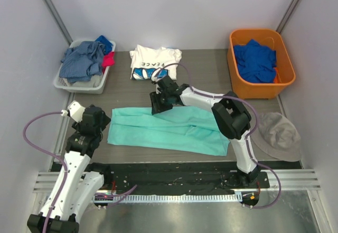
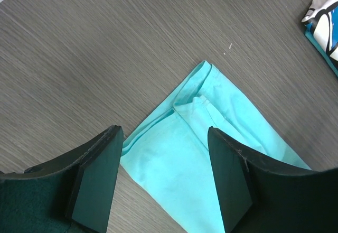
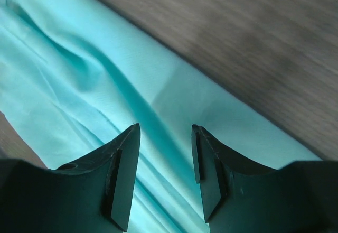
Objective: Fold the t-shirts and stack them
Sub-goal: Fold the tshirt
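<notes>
Black fingers of the left gripper stand spread apart with nothing between them. They hang over the 9 o'clock end of the mint-teal t-shirt. In the left wrist view a folded corner of that cloth, with a hemmed seam, points away between the jaws.

The right gripper is also released, its jaws parted above the shirt's 12 o'clock edge, where teal cloth meets bare wood-grain. That view is somewhat blurred, and no cloth shows pinched between them.

Seen from above, with 12 o'clock away from the arm bases, the teal shirt lies as a long flattened band across the middle of the grey table. It runs from 9 o'clock to about 4 o'clock and has soft creases. Near the right gripper, at 12 o'clock, the white t-shirt lies folded with its "PEACE" print and blue petals facing up, apart from the teal one.

At 10 o'clock a pale basket holds grey-blue denim-like clothes and a bit of pink cloth. At 2 o'clock an orange bin holds a royal blue garment. At 3 o'clock, on the table's edge, lies a crumpled grey cloth.
</notes>
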